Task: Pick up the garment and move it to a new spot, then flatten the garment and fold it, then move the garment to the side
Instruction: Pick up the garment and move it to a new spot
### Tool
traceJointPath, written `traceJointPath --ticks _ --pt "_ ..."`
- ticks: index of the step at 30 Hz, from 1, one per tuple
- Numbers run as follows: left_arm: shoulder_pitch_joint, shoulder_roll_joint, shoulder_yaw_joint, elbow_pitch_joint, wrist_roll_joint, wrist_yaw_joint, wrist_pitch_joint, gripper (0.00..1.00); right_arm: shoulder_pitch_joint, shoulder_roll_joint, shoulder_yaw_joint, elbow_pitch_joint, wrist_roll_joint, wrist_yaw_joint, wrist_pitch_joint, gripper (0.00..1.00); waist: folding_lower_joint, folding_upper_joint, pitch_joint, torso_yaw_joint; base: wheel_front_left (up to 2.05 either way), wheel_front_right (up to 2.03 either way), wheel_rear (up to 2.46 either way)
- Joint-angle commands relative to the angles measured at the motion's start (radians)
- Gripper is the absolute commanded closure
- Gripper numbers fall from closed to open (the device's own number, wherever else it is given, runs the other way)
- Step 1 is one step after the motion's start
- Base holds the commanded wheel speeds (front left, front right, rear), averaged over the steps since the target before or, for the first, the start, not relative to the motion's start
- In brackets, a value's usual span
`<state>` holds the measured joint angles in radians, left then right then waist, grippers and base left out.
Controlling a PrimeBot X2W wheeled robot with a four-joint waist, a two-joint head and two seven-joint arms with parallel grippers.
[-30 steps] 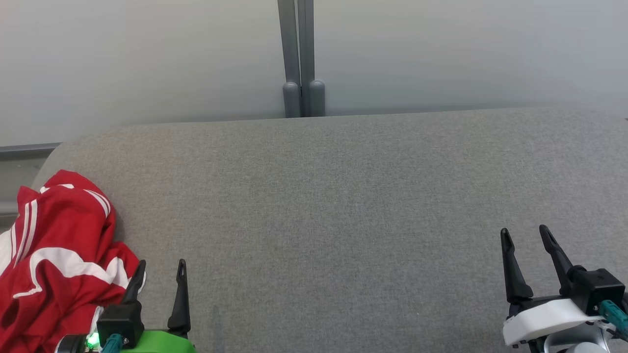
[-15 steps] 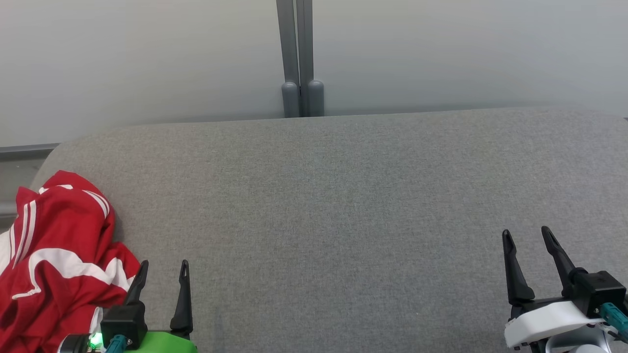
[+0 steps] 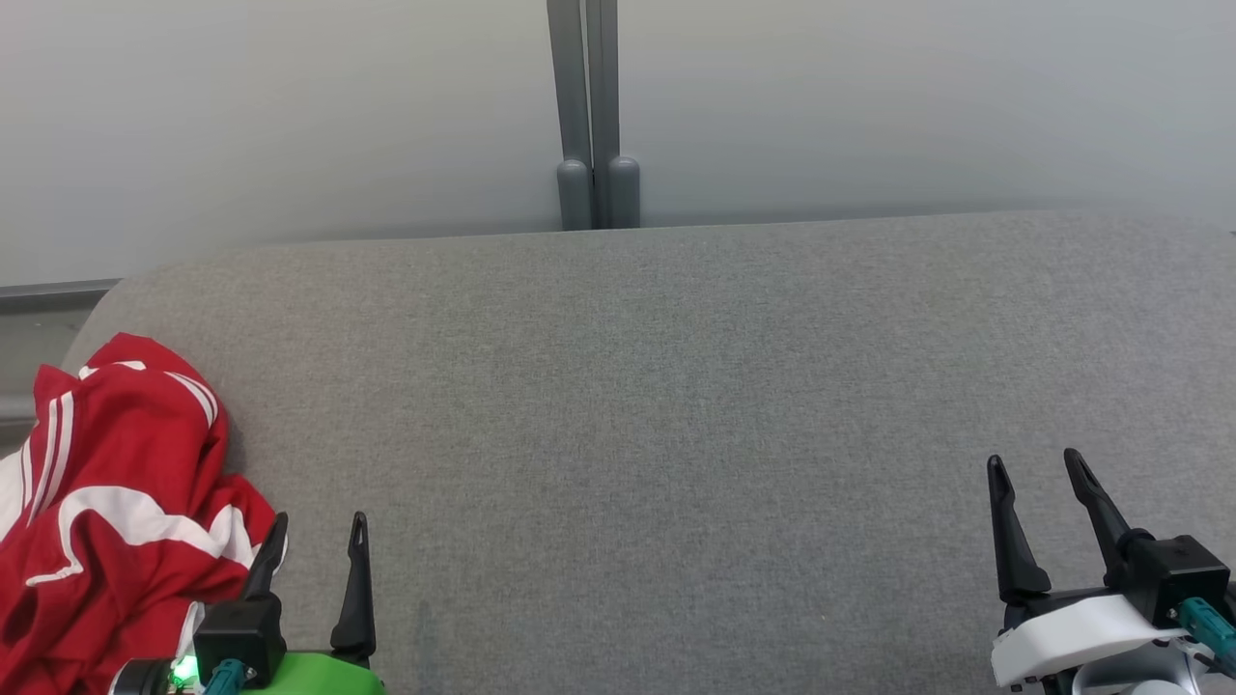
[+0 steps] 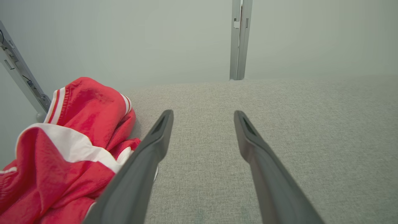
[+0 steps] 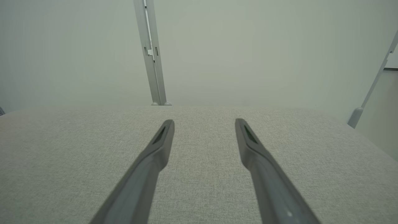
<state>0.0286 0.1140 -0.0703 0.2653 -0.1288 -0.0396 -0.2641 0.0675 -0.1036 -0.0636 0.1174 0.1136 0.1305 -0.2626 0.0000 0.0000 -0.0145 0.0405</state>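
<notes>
A crumpled red garment point(image 3: 106, 502) with white stripes lies at the left end of the grey fabric surface point(image 3: 657, 405); in the left wrist view the garment point(image 4: 62, 149) bunches up at the left. My left gripper point(image 3: 319, 523) stands open just right of the garment, its left finger close to the cloth's edge, nothing between its fingers point(image 4: 155, 140). Far off at the lower right my right gripper point(image 3: 1035, 463) is open over bare fabric, and the right wrist view shows its fingers point(image 5: 161, 140) spread with only grey surface between them.
A pale wall runs behind the surface, with a grey vertical post point(image 3: 591, 116) at the middle of the far edge. The surface's rounded left corner point(image 3: 106, 299) lies just beyond the garment. A slanted metal leg point(image 5: 370, 90) stands off the right end.
Nothing has really moved; the head view only wobbles slightly, and both grippers and the garment keep their places.
</notes>
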Motion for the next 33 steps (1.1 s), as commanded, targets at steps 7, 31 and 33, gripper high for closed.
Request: traceJointPath --ticks 7,31,33 --pt "-0.017 -0.008 0.005 0.003 0.007 -0.002 -0.001 0.00 0.017 -0.002 0.010 -0.002 0.009 0.000 -0.003 0.00 0.0000 0.0000 0.001 0.060 0.00 0.00 0.00" --pt "0.038 -0.004 0.055 -0.016 0.003 0.003 -0.001 0.00 -0.017 0.006 0.099 0.024 0.037 0.000 -0.003 0.00 0.0000 0.0000 -0.027 0.370 0.00 0.00 0.00" --pt "0.039 -0.004 0.059 -0.019 0.003 0.005 -0.001 0.00 -0.015 0.003 0.103 0.025 0.039 0.000 -0.003 0.00 0.0000 0.0000 -0.025 0.365 0.00 0.00 0.00"
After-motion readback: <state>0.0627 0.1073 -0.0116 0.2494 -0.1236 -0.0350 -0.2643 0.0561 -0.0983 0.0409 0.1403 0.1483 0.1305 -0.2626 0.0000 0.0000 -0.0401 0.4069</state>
